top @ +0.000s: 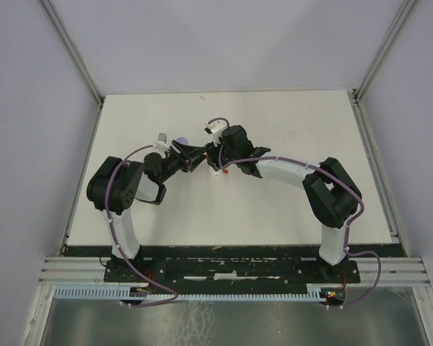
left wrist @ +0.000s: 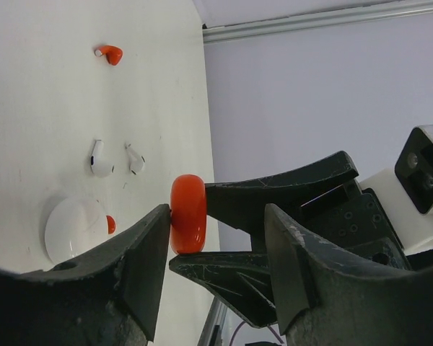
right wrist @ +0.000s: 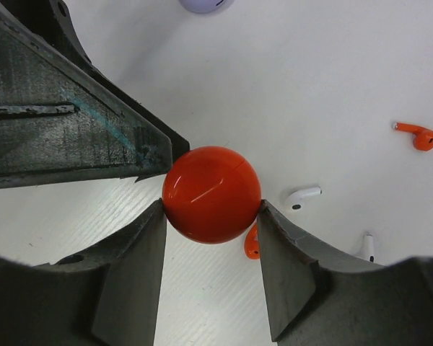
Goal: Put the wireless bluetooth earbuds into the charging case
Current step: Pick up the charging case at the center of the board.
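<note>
Over the middle of the bench (top: pixel 310 122), the two arms meet nose to nose. The right pincer (right wrist: pixel 211 209) grips the red case (right wrist: pixel 211 189) by its rim and holds it off the surface. This leaves the flat faces and the seam free, most likely so the other arm can take hold of the case. The left pincer (left wrist: pixel 218 238) stands open, with one jaw on each side of the case's edge. One tip sits right at the rim, but I cannot tell from these angles whether it actually touches. The case looks shut, with its seam line running across the face.

The earbuds lie loose on the bench, none in a case that I can see. One red bud (right wrist: pixel 416 135) lies well apart, and two white buds (left wrist: pixel 99 160) lie near each other. A second red bud (left wrist: pixel 110 224) sits just beside a white case (left wrist: pixel 76 229), and a lavender case (right wrist: pixel 206 3) lies farther off. I judge the step in hand to be passing the case from the right pincer to the left. The round, glossy shell could twist out of the grip if it is gripped unevenly.
</note>
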Robot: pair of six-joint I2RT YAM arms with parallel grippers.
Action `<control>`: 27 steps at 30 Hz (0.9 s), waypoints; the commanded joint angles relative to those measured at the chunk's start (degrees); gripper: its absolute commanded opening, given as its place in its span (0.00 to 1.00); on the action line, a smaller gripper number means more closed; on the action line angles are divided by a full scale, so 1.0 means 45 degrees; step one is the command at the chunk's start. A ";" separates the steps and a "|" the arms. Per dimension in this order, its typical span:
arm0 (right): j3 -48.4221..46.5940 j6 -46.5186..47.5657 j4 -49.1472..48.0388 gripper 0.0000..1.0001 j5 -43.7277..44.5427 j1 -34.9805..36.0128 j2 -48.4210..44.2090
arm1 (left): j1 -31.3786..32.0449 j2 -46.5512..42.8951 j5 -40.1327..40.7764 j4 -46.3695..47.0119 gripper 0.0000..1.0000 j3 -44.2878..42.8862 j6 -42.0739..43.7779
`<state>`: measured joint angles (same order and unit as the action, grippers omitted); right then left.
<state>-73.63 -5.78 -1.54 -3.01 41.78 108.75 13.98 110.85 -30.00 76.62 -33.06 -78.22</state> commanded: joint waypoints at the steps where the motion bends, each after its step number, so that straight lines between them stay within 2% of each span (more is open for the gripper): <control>1: -0.0390 -0.0101 -0.0184 0.43 -0.0192 -0.0025 -0.0651 | 0.0139 0.0093 0.0105 0.0893 0.58 -0.0359 -0.0268; 21: -0.0570 -0.0017 0.0033 0.43 -0.0104 -0.0030 -0.1002 | 0.0331 0.0404 0.0065 0.0260 0.60 -0.0696 0.0083; 27: -0.0612 0.0002 0.0040 0.43 -0.0107 -0.0054 -0.0926 | 0.0332 0.0328 0.0065 0.0428 0.52 -0.0642 0.0047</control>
<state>-73.82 -5.76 -0.19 -3.01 41.52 107.13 15.25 112.14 -29.17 75.57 -34.70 -78.19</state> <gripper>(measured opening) 0.564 0.553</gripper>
